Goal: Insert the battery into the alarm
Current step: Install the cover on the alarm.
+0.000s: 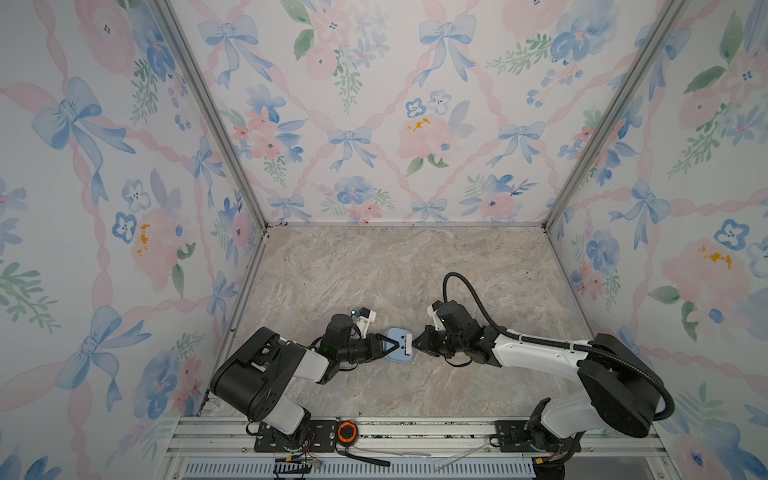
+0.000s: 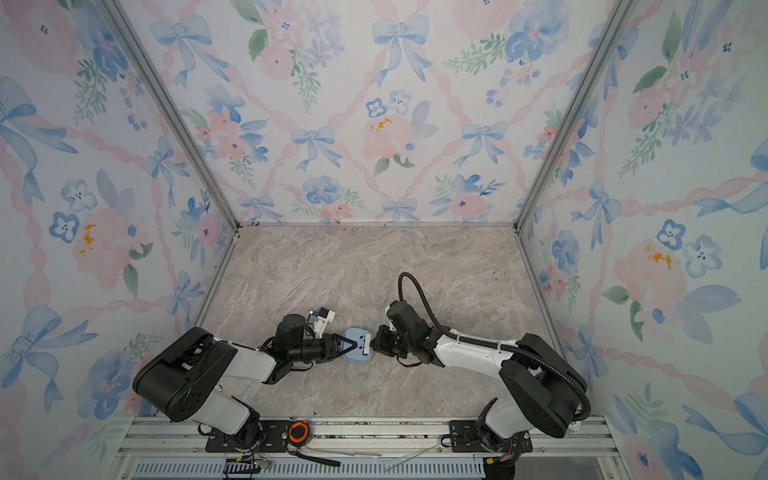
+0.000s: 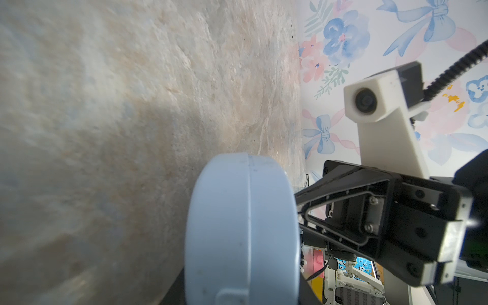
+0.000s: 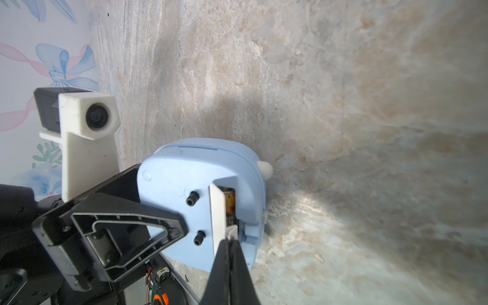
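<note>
The alarm (image 4: 171, 190), smooth pale-blue plastic with rounded corners, is clamped front and back by the left gripper (image 1: 394, 345) over the veined marble table (image 4: 343, 105). Its flat white panel (image 4: 218, 214) stands ajar. The battery (image 4: 230, 204), a black-and-gold cylinder, lies in the slot behind it. The right gripper (image 4: 229, 241), tips pressed together, touches the panel's edge.
</note>
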### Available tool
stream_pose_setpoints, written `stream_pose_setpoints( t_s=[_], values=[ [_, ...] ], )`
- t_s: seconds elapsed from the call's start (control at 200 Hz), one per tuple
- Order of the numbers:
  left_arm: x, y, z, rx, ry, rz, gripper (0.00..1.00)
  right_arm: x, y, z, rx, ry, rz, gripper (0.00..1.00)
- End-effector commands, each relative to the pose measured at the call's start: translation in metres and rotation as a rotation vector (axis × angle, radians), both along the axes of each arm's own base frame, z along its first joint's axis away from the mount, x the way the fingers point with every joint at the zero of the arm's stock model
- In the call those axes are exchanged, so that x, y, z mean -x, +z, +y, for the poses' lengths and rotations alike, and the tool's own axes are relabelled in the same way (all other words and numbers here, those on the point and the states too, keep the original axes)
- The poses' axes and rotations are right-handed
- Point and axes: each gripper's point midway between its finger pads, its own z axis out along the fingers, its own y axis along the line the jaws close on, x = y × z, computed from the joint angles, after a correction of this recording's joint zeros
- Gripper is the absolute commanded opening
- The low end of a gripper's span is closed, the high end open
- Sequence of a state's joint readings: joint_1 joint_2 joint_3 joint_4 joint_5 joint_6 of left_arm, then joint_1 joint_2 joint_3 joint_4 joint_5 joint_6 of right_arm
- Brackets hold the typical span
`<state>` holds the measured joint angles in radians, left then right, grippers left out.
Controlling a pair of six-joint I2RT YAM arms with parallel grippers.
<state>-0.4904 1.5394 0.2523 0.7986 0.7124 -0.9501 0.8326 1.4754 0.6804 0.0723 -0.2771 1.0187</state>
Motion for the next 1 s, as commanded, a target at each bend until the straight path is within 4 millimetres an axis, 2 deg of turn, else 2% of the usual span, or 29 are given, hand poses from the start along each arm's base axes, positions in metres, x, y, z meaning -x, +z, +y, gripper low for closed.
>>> stream_pose_setpoints(
  t_s=[0.0, 0.39, 0.765, 0.995],
  values=[
    [0.009, -0.013, 0.004, -0.039, -0.007, 0.034, 0.00, 0.002, 0.001, 0.008, -0.014, 0.014, 0.001, 0.00],
    [0.009, -0.013, 0.004, -0.039, -0.008, 0.035, 0.00, 0.006, -0.004, 0.007, -0.016, 0.010, 0.010, 0.00],
    [0.010, -0.013, 0.002, -0.037, -0.016, 0.036, 0.00, 0.004, -0.012, 0.016, 0.009, 0.017, 0.013, 0.00],
    [0.011, -0.013, 0.002, -0.037, -0.020, 0.037, 0.00, 0.003, -0.006, 0.025, 0.010, 0.033, 0.000, 0.00]
  ],
)
